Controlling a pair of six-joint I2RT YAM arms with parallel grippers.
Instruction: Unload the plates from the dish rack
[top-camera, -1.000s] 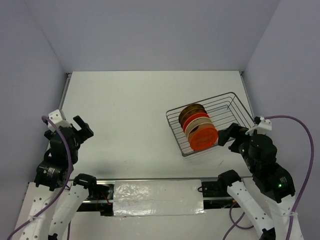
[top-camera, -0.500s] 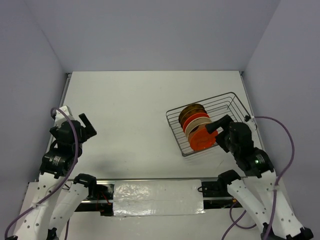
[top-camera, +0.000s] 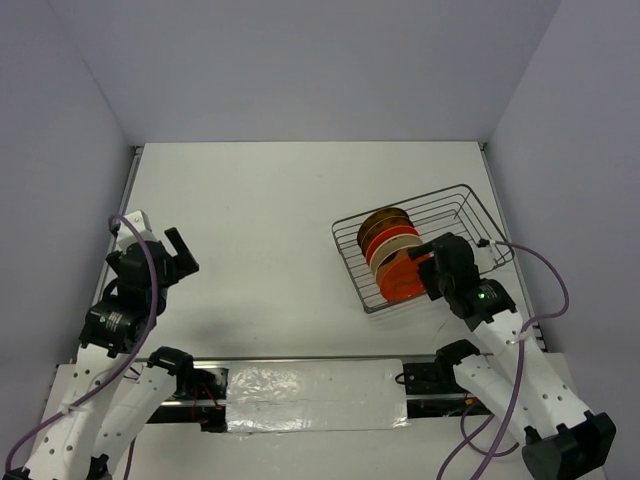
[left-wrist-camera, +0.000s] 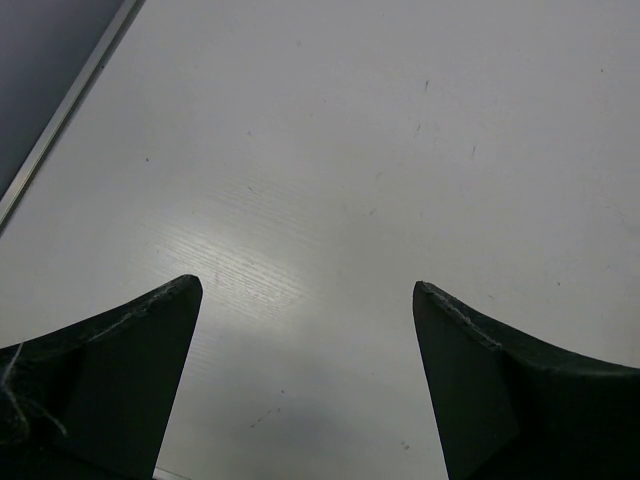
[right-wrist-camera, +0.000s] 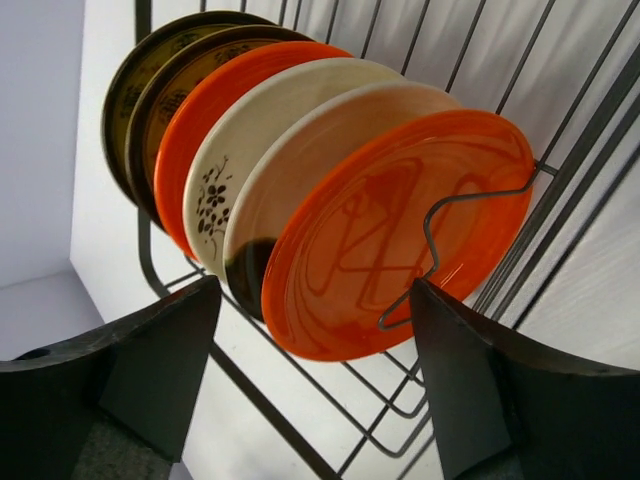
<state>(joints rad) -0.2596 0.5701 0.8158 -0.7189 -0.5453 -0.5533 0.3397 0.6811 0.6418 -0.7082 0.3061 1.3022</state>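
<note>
The dish rack (top-camera: 470, 192) is a silver wire basket at the right of the table. Several plates stand on edge in it, in a row. Dark brown plates with yellow pattern (top-camera: 383, 221) are farthest, then orange-red and cream ones. A plain orange-red plate (top-camera: 403, 283) is nearest. My right gripper (top-camera: 428, 268) is open beside that front plate. In the right wrist view the front orange-red plate (right-wrist-camera: 400, 220) fills the space between my open right gripper (right-wrist-camera: 315, 288) fingers, with cream plates (right-wrist-camera: 280, 150) behind it. My left gripper (top-camera: 183, 252) is open and empty over bare table at the far left.
The rack's wavy divider wire (right-wrist-camera: 440, 230) crosses the face of the front plate. The rack's rim wire (right-wrist-camera: 250, 400) runs under the right fingers. The left wrist view shows the left gripper (left-wrist-camera: 307, 286) over white table, with the table's left edge (left-wrist-camera: 60, 130) near.
My right arm has swung left and in toward the rack, bringing its open gripper up to the front orange-red plate. My left gripper has shifted slightly right. The plates have not moved.
</note>
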